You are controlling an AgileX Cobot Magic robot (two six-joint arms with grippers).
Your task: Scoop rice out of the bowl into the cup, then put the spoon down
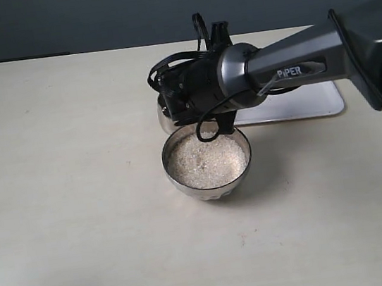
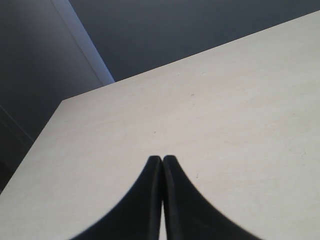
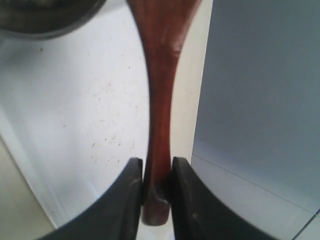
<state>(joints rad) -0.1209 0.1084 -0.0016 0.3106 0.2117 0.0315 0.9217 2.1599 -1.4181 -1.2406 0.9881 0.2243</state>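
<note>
The steel bowl [image 1: 211, 183] stands mid-table, nearly full of white rice [image 1: 206, 161]. My right arm's wrist [image 1: 194, 89] hangs over the bowl's far rim and hides its own fingers in the exterior view. A sliver of shiny steel, probably the cup [image 1: 162, 117], peeks out left of the wrist. In the right wrist view my right gripper [image 3: 157, 162] is shut on the end of the reddish-brown spoon [image 3: 160, 90]; its handle runs away from the fingers and widens at the frame edge. A steel vessel's rim [image 3: 45, 17] shows beyond; which vessel, I cannot tell. My left gripper [image 2: 162, 159] is shut and holds nothing.
A white tray [image 1: 306, 104] lies behind the bowl to the right, partly under the arm. In the right wrist view the tray [image 3: 75, 125] carries scattered grains. A grey wall [image 3: 260, 75] rises past it. The left gripper hovers over bare table [image 2: 225, 100] near a corner.
</note>
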